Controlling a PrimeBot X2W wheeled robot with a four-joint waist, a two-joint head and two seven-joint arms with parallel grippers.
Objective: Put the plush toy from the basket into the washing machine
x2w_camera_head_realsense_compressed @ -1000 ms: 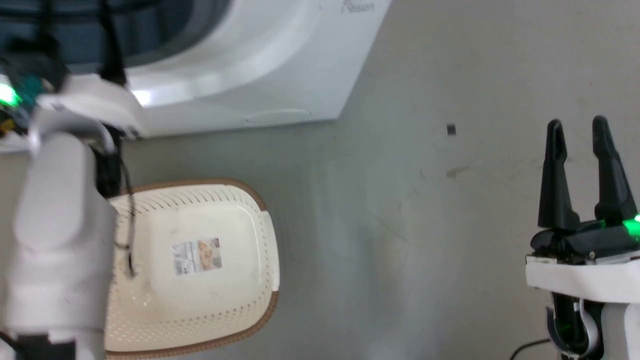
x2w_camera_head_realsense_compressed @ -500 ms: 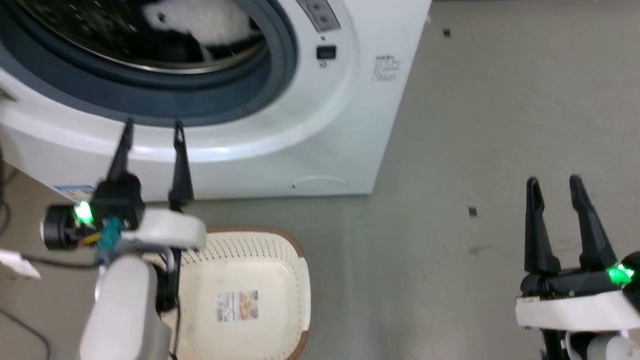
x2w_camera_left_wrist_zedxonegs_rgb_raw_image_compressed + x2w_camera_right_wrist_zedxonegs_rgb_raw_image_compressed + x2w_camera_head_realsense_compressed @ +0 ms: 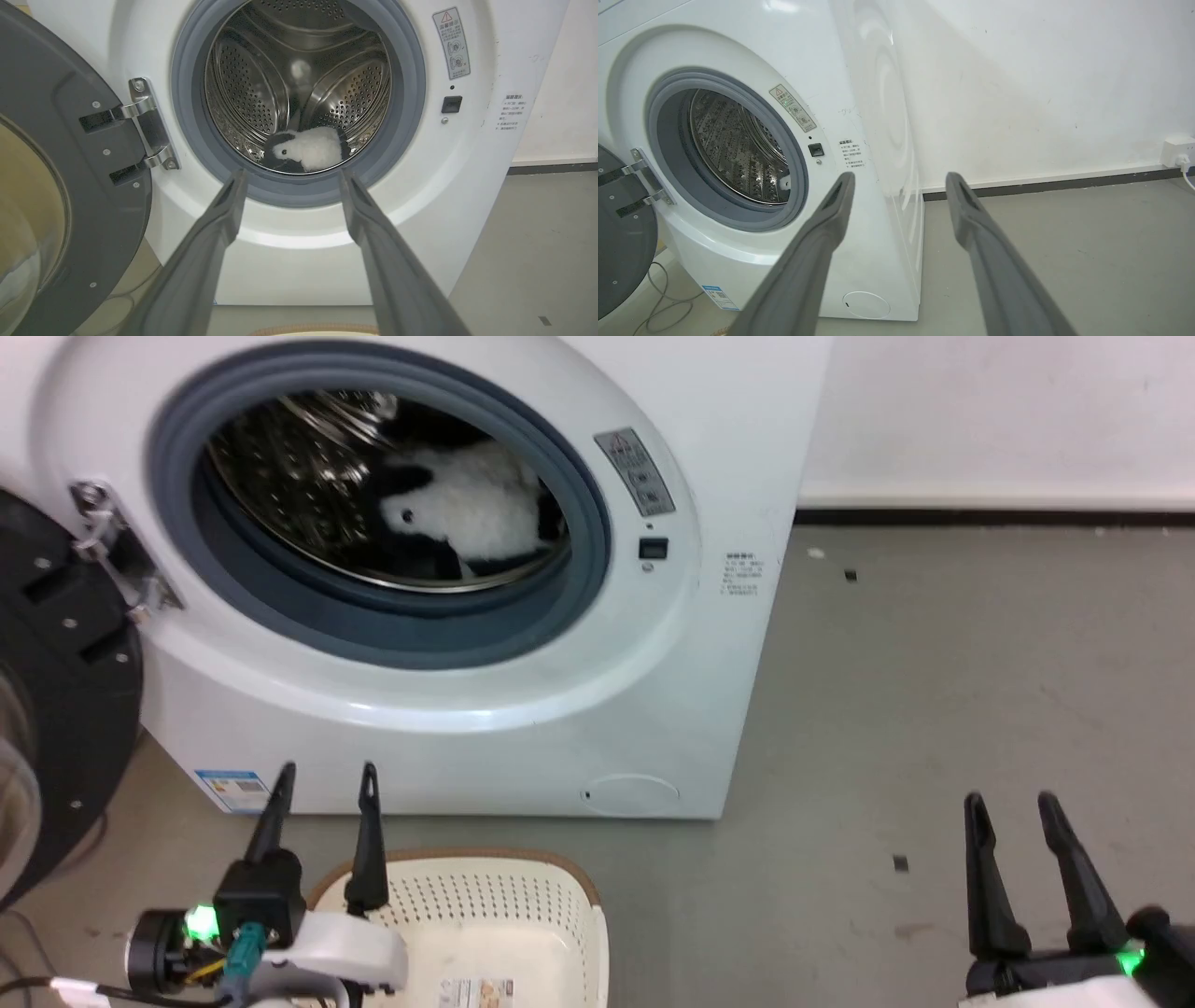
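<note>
Grey floor (image 3: 980,691) fills the frame's right. Our left claw (image 3: 327,770) and right claw (image 3: 1010,800) gape empty. The plush toy (image 3: 481,509) lies inside the washing machine (image 3: 709,691), its black door (image 3: 65,709) hangs open at far left, and the basket (image 3: 523,905) sits at bottom centre.

The head view looks from above, forward and down, onto the front of the washing machine (image 3: 709,644) and the floor (image 3: 980,691) before it. The left wrist view sits lower and nearer, facing straight into the drum (image 3: 243,84). The right wrist view stands off to the right, facing the washing machine slantwise, a wall (image 3: 1041,84) behind. All three share the grey-rimmed opening (image 3: 373,635).
</note>
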